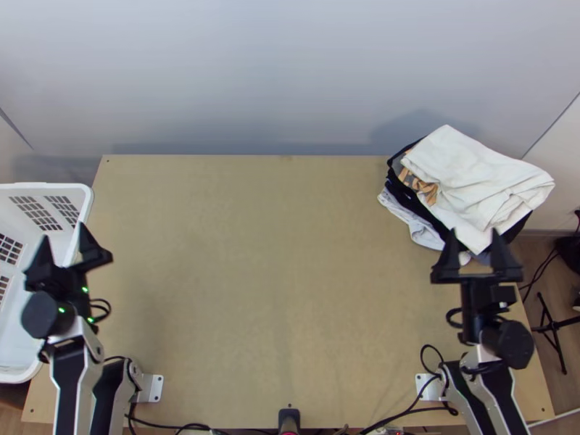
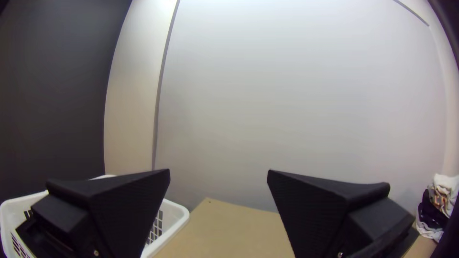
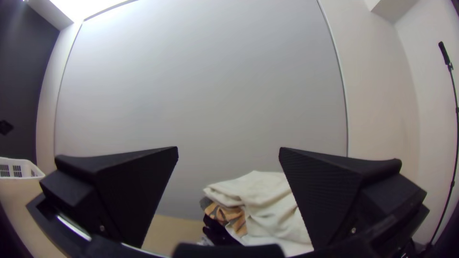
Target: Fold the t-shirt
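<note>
1. The right gripper [image 1: 475, 232] has its fingers spread with nothing between them, at the near side of a pile of clothes [image 1: 415, 201]. Whether it touches the pile, I can't tell.
2. A white cloth [image 1: 471, 174], perhaps the t-shirt, lies folded and wrinkled on top, just ahead of those fingers, away from that arm's base. Its long axis slants from upper left to lower right in the top view. The right arm is clearly nearer; any grasp would be its job.
3. The fingers cover part of the pile's near edge. The cloth's inner layers are hidden, so its shape as a shirt is unconfirmed.
4. Well apart, the left gripper [image 1: 65, 232], also open and holding nothing, is by the white basket [image 1: 43, 187], which the top view cuts off.
</note>
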You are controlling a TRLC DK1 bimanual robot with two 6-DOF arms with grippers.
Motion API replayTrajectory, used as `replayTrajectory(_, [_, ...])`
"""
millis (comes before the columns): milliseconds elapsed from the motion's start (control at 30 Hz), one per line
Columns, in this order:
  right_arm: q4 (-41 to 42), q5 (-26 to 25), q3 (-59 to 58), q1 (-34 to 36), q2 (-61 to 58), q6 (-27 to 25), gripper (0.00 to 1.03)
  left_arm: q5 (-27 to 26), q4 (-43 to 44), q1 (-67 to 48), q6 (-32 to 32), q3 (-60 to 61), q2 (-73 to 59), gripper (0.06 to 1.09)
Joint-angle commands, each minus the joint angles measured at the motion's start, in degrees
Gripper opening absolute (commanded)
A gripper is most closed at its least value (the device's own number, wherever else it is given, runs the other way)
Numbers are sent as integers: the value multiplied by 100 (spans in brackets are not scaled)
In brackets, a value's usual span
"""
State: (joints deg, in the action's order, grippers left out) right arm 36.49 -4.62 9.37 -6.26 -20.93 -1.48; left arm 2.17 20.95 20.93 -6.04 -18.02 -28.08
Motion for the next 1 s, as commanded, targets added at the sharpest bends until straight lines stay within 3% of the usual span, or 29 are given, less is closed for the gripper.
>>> replayTrajectory(0, [-573,32,-928,-42,493,271,98,-7,577,-230,-72,1345,514,105])
replayTrajectory(133, [-1865,40,-928,-121,766,385,98,-7,480,-511,-90,1820,751,105])
replayTrajectory(333, [-3640,40,-893,-244,1671,429,98,-15,-495,-827,-266,1820,637,105])
replayTrajectory(467, [-3631,40,-893,-156,2110,385,98,-7,-1216,-924,-239,1820,1006,105])
replayTrajectory(567, [-3631,40,-893,-174,2093,385,98,-59,-2183,-915,-231,1776,1999,105])
replayTrajectory(667, [-3631,40,-901,-174,2093,385,98,-94,-2060,-897,-213,1785,2843,105])
replayTrajectory(967, [-3631,40,-893,-174,2102,385,98,-112,-2104,-880,-213,1785,2816,105])
